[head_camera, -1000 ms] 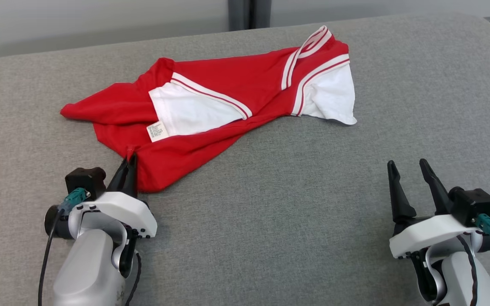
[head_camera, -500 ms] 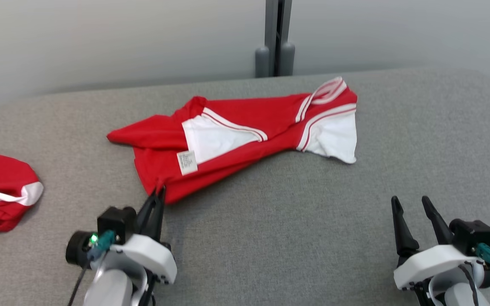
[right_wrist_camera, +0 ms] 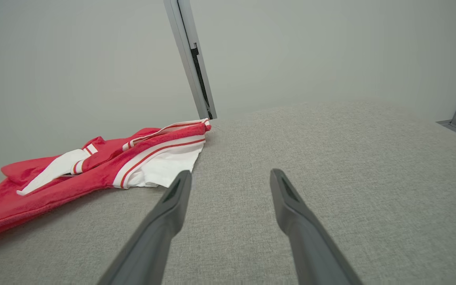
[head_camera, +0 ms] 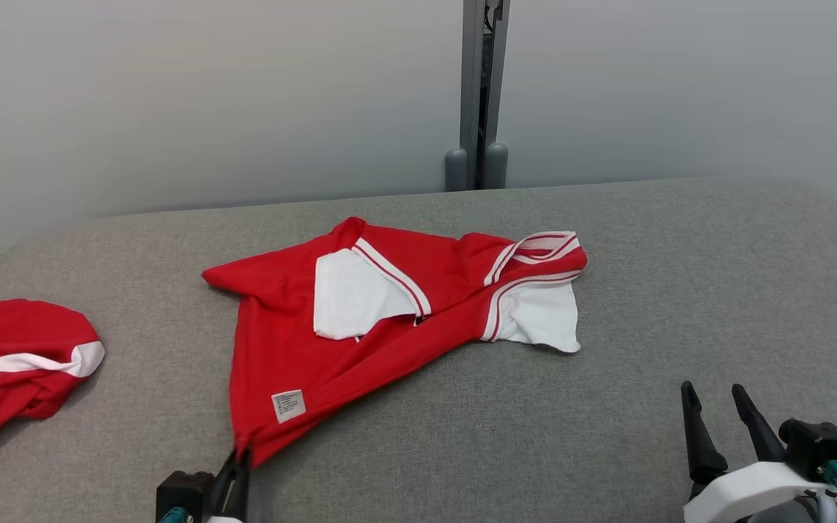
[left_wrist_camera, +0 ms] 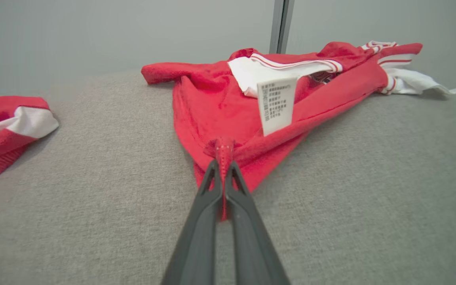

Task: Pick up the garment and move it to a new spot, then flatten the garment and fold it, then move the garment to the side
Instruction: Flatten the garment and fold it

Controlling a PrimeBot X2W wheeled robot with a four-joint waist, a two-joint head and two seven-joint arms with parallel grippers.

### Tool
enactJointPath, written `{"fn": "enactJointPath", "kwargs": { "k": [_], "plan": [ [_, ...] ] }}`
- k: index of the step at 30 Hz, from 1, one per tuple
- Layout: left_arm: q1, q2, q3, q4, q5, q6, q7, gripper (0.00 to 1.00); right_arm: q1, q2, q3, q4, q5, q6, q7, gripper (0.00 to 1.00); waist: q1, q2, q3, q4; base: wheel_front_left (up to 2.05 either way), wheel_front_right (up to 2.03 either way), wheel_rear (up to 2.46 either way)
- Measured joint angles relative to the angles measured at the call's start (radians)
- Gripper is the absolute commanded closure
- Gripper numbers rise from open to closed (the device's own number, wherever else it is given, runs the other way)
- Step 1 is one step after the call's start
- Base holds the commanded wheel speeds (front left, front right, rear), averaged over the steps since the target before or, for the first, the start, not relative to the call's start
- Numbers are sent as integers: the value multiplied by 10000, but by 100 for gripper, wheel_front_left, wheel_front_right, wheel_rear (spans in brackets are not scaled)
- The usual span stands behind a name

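Note:
The garment (head_camera: 389,305) is a red shirt with white panels and striped trim, lying rumpled on the grey padded surface (head_camera: 644,290). Its near corner is drawn to a point at the bottom left, where my left gripper (head_camera: 238,465) is shut on it. In the left wrist view the two fingers pinch a fold of the garment (left_wrist_camera: 228,114) at the left gripper (left_wrist_camera: 222,168), just below a white care label (left_wrist_camera: 275,103). My right gripper (head_camera: 715,408) stands open at the lower right, apart from the cloth. Between the right gripper (right_wrist_camera: 228,183) fingers lies bare surface, the garment (right_wrist_camera: 93,170) to their left.
A second red and white cloth (head_camera: 11,363) lies bunched at the left edge, also the second cloth (left_wrist_camera: 6,126) in the left wrist view. A pale wall with a grey vertical post (head_camera: 480,94) runs behind the surface.
The head camera has tilted up, so the whole scene sits lower. My left gripper has pulled the garment's corner toward me, stretching the red cloth out; the label now lies away from the white panel.

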Motion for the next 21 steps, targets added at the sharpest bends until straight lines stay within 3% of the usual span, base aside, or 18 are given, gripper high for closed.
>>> {"fn": "enactJointPath", "kwargs": {
  "k": [1, 3, 4, 5, 12, 21],
  "plan": [
    [42, 40, 104, 23, 17, 90, 0, 100, 39, 0, 2, 4, 13, 0, 0, 0, 0, 0, -21, -16, 0, 0, 0],
    [111, 98, 322, -35, 88, 263, 0, 53, 104, 0, 38, -2, 81, 0, 0, 0, 0, 0, -30, -47, 0, 0, 0],
    [148, 104, 403, -98, 119, 316, -2, 9, 117, -2, 65, -4, 98, 0, 0, 0, 0, 0, -13, -55, 0, 0, 0],
    [177, 84, 485, -113, 105, 355, 0, 0, 118, -2, 119, 4, 125, 0, 0, 0, 0, 0, 14, -60, 0, 0, 0],
    [194, -42, 863, -803, 35, 612, -2, 0, -254, 0, 535, 90, 224, 0, 0, 0, 1, 0, 400, 127, 0, 0, 0],
    [-259, -77, 554, -1179, -23, 445, -2, 0, -1258, -6, 506, 362, 125, 0, 0, 0, 0, 0, 1122, 990, 0, 0, 0]
  ]
}}
